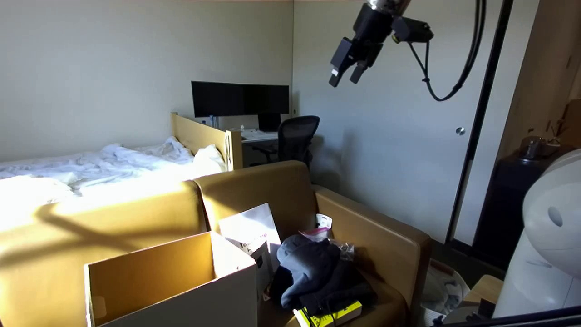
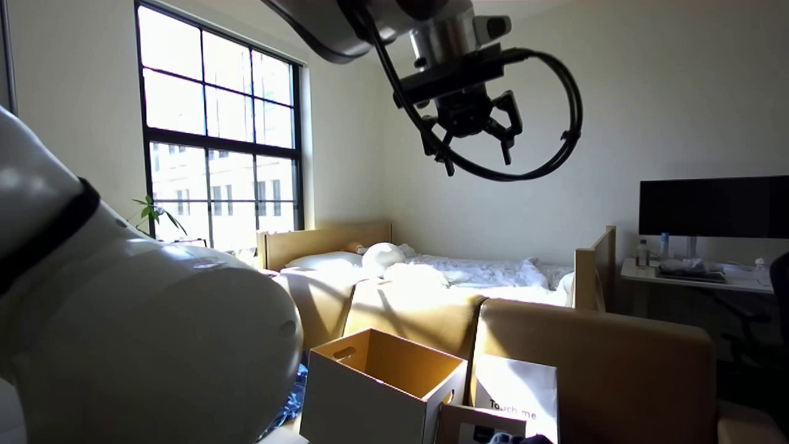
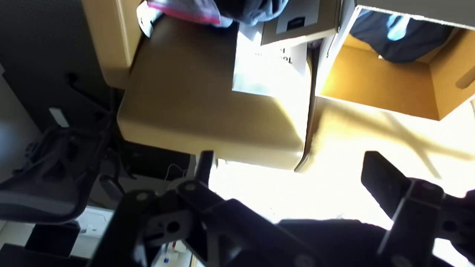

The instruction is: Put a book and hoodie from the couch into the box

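**Jaws wide apart, well above the couch [image 1: 256,190]**

In an exterior view, the cardboard box [image 1: 213,302] stands far left of and below the jaws; the wrist view shows dark cloth [image 3: 410,46] inside it. Just beside the box comes a printed white sheet [image 1: 249,227], also below and left of the jaws. Then the hoodie [image 1: 308,265] lies bunched on the couch, well below the jaws, partly covering a yellow book [image 1: 347,312].

2 boxes [image 2: 360,401] [image 2: 452,425]; 1 bk [image 1: 343,314]; 1 couch [image 1: 263,188]; 1 ofc chair [image 1: 298,131]
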### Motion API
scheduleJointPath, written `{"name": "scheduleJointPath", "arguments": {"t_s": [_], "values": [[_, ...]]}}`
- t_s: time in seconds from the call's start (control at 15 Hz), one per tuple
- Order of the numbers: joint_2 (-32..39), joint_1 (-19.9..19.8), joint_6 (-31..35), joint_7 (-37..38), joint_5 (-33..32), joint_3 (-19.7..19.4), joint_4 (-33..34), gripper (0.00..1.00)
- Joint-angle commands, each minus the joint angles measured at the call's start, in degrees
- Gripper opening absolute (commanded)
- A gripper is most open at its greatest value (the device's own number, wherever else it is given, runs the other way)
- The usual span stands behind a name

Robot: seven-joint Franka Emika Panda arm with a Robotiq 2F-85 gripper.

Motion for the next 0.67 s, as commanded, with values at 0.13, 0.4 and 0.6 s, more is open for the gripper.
{"name": "scheduleJointPath", "arguments": {"t_s": [0.13, 0.4, 0.6], "values": [[21.45, 2.78, 5.12, 5.6, 4.91, 3.8, 8.18, 1.0], [17.33, 1.24, 4.38, 4.84, 3.03, 4.6, 5.37, 1.0], [15.22, 1.2, 4.24, 4.84, 3.02, 4.49, 5.16, 1.0]]}}
